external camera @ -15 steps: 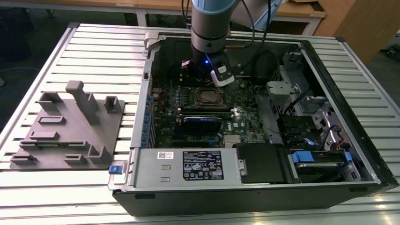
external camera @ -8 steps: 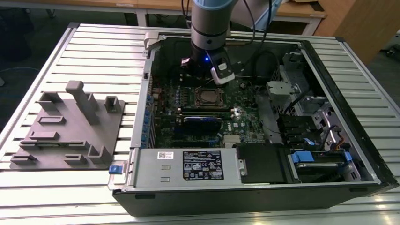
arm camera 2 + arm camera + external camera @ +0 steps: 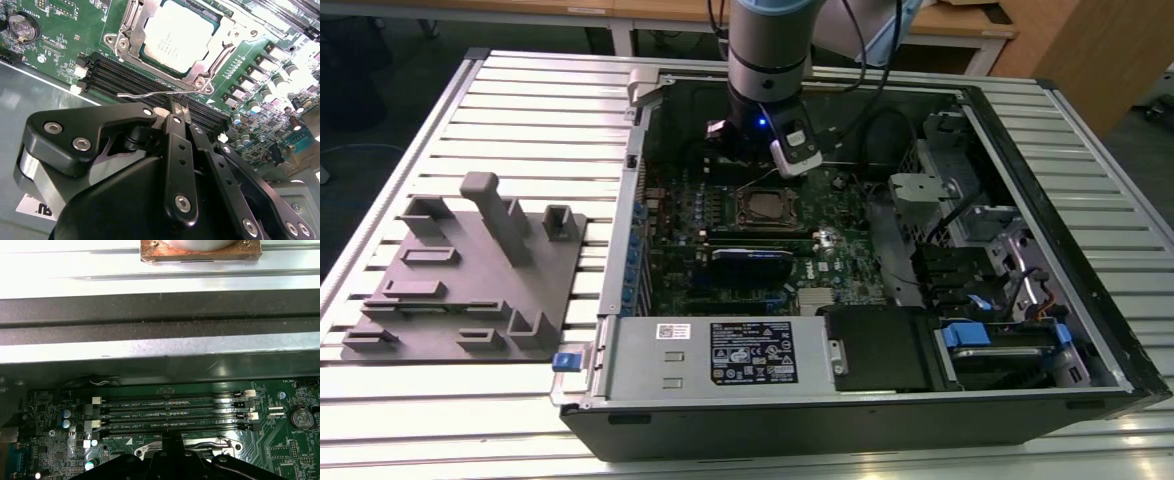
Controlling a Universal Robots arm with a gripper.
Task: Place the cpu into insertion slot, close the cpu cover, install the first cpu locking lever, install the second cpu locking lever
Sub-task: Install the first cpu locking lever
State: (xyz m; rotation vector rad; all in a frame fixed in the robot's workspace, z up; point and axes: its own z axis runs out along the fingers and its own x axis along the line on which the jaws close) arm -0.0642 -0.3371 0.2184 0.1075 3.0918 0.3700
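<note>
The cpu (image 3: 175, 37), pale silver and square, lies in the insertion slot (image 3: 767, 207) on the green board. The cpu cover (image 3: 202, 70), a silvery frame, lies down around it. A thin wire locking lever (image 3: 140, 94) sticks out from the socket's edge over the memory slots, its hooked end free. My gripper (image 3: 169, 106) has its black fingers pressed together, and their tips are right at this lever; I cannot tell whether they touch it. In the exterior view the gripper (image 3: 758, 172) hangs just behind the socket. The first wrist view has the gripper (image 3: 172, 440) at the socket's edge.
Long black memory slots (image 3: 125, 75) run beside the socket. A coin battery (image 3: 22, 26) sits on the board. The case's metal wall (image 3: 160, 310) stands close behind. A grey fixture plate (image 3: 467, 280) lies outside the case on the exterior view's left, and a power supply (image 3: 720, 350) is at the front.
</note>
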